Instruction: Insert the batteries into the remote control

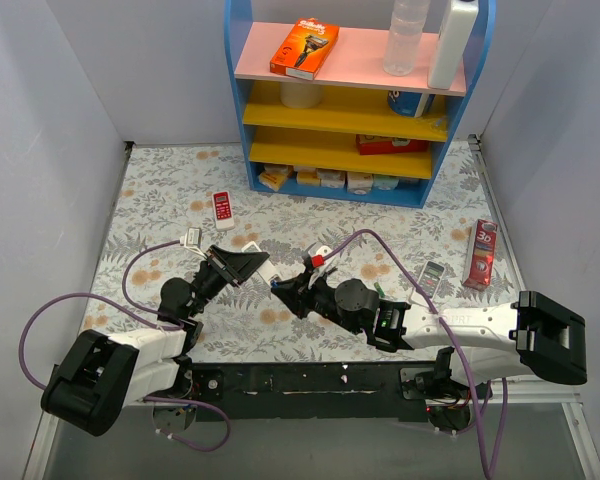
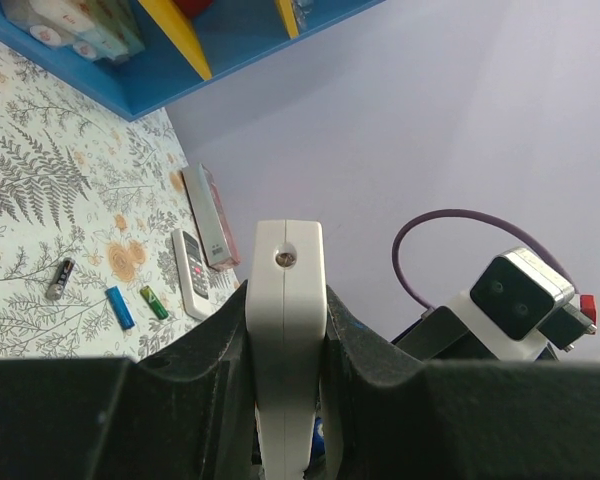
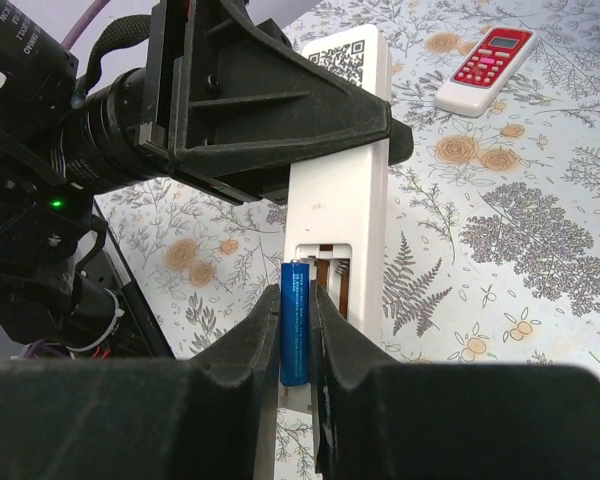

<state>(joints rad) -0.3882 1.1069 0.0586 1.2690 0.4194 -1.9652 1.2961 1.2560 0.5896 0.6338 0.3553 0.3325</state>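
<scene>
Left gripper point(image 2: 286, 300): clamped tight on the remote control point(image 3: 345, 190), which is lifted above the floral table point(image 2: 40, 200).
Battery bay point(image 3: 325, 275): open, contacts showing.
Right gripper point(image 3: 297, 335): pinching a blue battery point(image 3: 296, 320) upright at the bay's mouth. Whether it touches, can't tell.
On the table: dark battery point(image 2: 60, 278), second blue battery point(image 2: 120, 307) and green battery point(image 2: 153, 302) lie loose beside a grey remote point(image 2: 190, 272).

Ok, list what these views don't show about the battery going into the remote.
- Right wrist: the blue battery's lower end shows between the right gripper's fingers; whether it sits in the remote control's bay is unclear.
- Left wrist: the left gripper shows only the remote control's narrow side; the bay is out of sight.
- Top: both grippers cover the bay.
</scene>
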